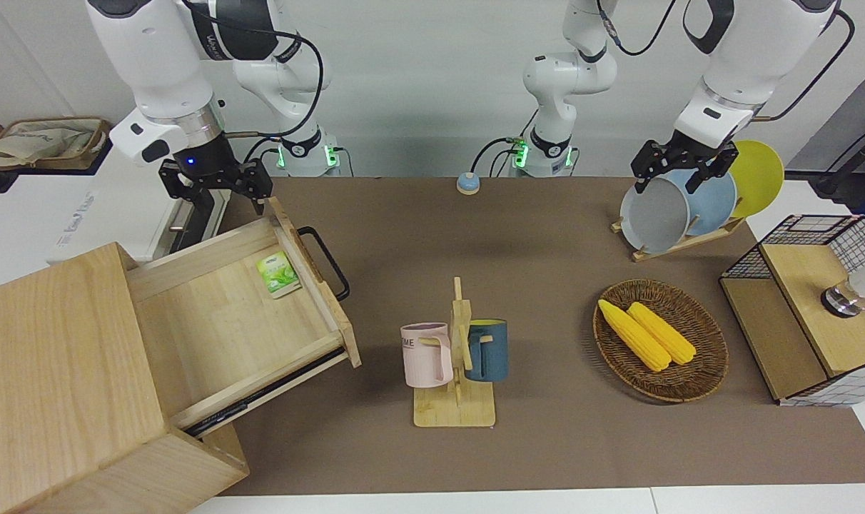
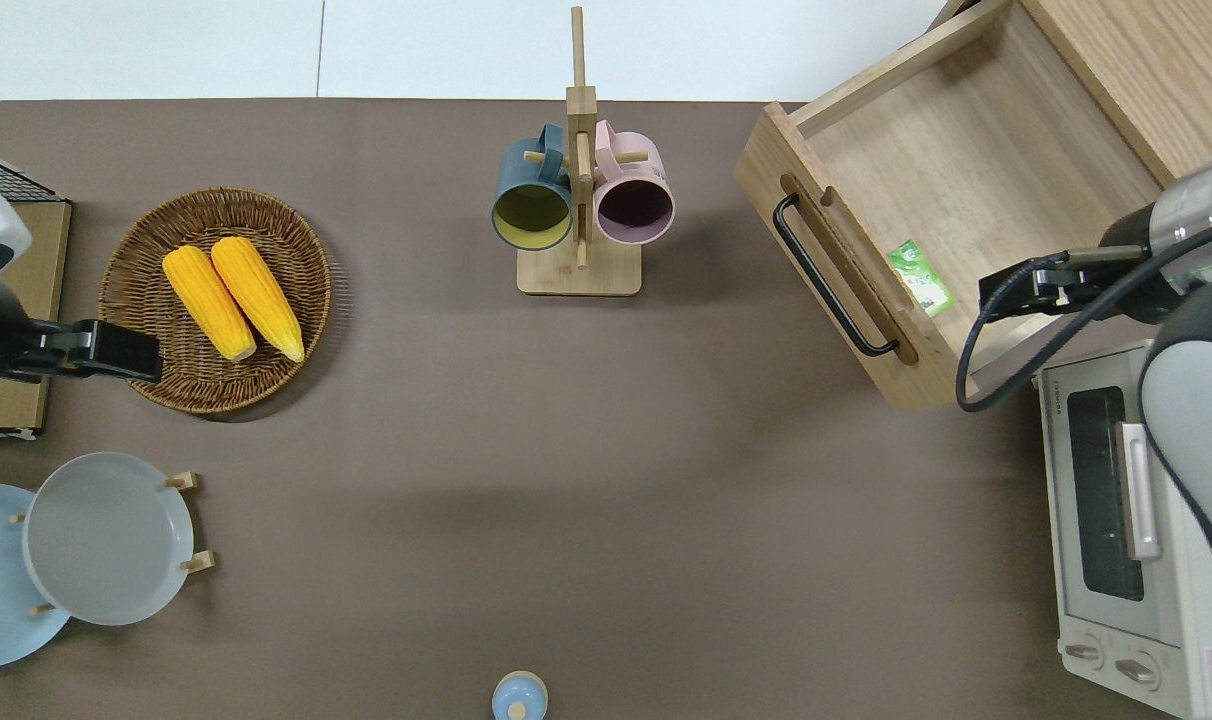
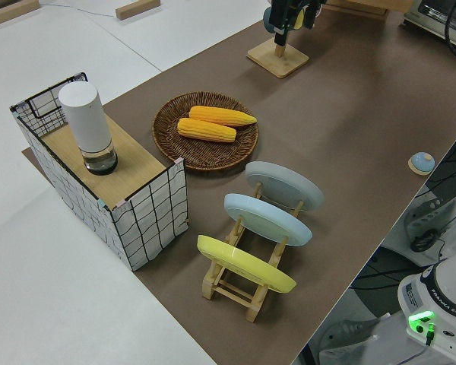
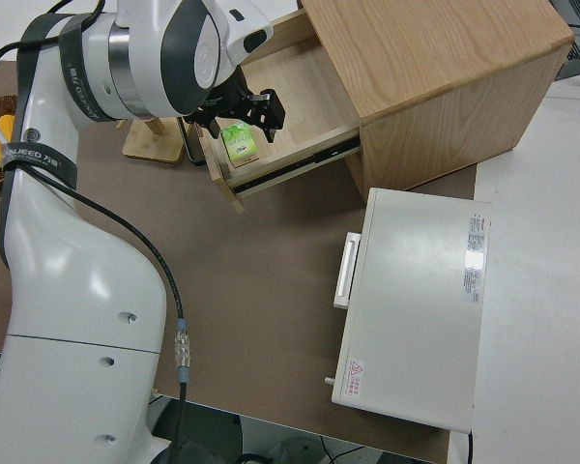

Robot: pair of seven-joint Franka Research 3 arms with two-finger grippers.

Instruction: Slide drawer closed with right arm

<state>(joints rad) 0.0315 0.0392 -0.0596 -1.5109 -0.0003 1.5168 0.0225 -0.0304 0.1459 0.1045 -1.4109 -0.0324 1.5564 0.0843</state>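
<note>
Drawer (image 1: 240, 314) open, right gripper (image 1: 215, 182) fingers spread, box (image 1: 61, 378) cropped

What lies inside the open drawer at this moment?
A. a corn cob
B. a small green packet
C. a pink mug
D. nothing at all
B. A small green packet lies on the floor of the drawer, just inside its front panel; the corn sits in the wicker basket.
</note>
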